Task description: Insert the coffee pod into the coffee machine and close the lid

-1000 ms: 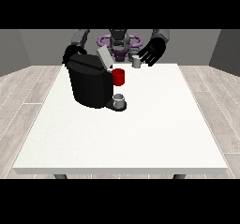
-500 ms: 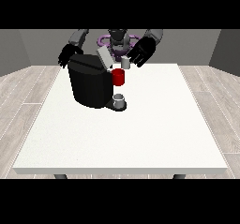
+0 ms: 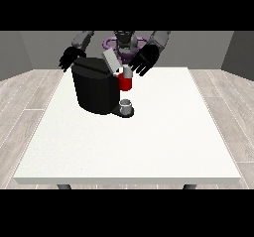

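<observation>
No readable writing on the coffee machine (image 3: 96,89) (lid (image 3: 111,61) raised); both robot hands (image 3: 145,61) spread apart.

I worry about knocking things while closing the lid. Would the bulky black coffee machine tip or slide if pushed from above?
Tipping looks unlikely: the bulky black coffee machine is squat and sits flat on the white table. Sliding seems possible, since the tabletop looks smooth. Its raised grey lid probably swings down easily under the hand at the view's right.
</observation>
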